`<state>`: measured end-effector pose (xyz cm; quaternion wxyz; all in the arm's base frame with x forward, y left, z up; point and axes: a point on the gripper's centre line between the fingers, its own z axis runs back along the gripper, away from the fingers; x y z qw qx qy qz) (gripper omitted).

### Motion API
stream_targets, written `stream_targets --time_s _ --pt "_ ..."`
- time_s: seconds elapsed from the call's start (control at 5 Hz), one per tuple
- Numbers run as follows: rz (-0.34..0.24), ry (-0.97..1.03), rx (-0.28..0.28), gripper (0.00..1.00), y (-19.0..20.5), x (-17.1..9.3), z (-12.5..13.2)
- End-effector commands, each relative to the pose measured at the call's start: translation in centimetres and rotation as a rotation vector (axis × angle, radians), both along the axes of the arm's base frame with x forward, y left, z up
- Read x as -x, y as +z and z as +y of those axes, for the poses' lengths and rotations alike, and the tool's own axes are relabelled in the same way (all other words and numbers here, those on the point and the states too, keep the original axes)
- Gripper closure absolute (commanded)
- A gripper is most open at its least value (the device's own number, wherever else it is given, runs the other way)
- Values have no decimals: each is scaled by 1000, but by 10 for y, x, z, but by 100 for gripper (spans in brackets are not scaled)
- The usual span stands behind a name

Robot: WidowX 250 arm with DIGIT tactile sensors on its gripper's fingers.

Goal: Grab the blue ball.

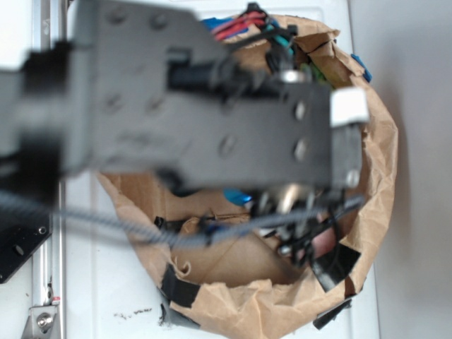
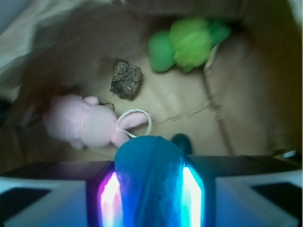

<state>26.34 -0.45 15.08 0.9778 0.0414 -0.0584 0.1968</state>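
Note:
In the wrist view the blue ball (image 2: 149,163) fills the gap between my two glowing pads (image 2: 111,194), pressed on both sides and squeezed tall. My gripper (image 2: 149,189) is shut on it, held above the brown paper floor. From the exterior view, the blurred black arm (image 1: 212,106) covers most of the bag. Only a blue patch of the ball (image 1: 238,197) shows under the arm, and the fingers themselves are mostly hidden.
Below me lie a pink plush bunny (image 2: 90,123) with a white loop, a dark rocky lump (image 2: 126,78), a green plush toy (image 2: 189,42) and a small dark teal object (image 2: 181,142). Brown paper bag walls (image 1: 381,162) ring everything.

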Motion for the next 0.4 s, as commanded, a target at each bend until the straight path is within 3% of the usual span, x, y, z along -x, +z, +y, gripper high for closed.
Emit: stream_targets --time_s 0.0,0.2 --pt "-131 -116 -53 100 41 19 5" --pt "-141 -109 -48 100 39 16 14"
